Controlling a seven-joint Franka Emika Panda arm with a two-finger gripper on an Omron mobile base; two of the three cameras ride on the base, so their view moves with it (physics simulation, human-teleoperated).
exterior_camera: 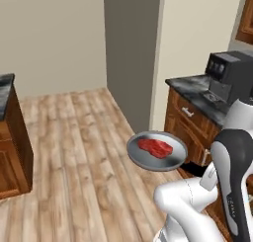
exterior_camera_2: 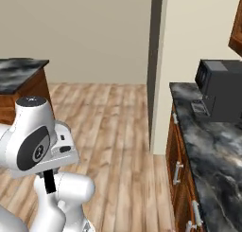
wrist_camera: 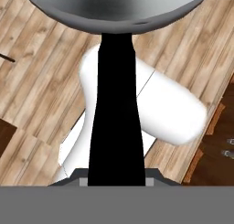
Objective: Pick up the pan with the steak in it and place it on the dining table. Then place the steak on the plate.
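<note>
Running up the middle of the hand view, the black handle [wrist_camera: 116, 104] is being clamped by the closed gripper, carrying the pan [exterior_camera: 157, 151] level above the wooden floor [exterior_camera: 74, 137] at centre frame so the steak [exterior_camera: 155, 148] is staying inside.

A black coffee machine [exterior_camera_2: 222, 90] stands on a dark marbled counter [exterior_camera_2: 212, 150] at the right, above brown wood cabinets [exterior_camera: 190, 125] with metal handles. Light plank flooring [exterior_camera: 84, 137] runs to a beige wall [exterior_camera: 54, 38] and a grey pillar [exterior_camera: 131, 53].
</note>
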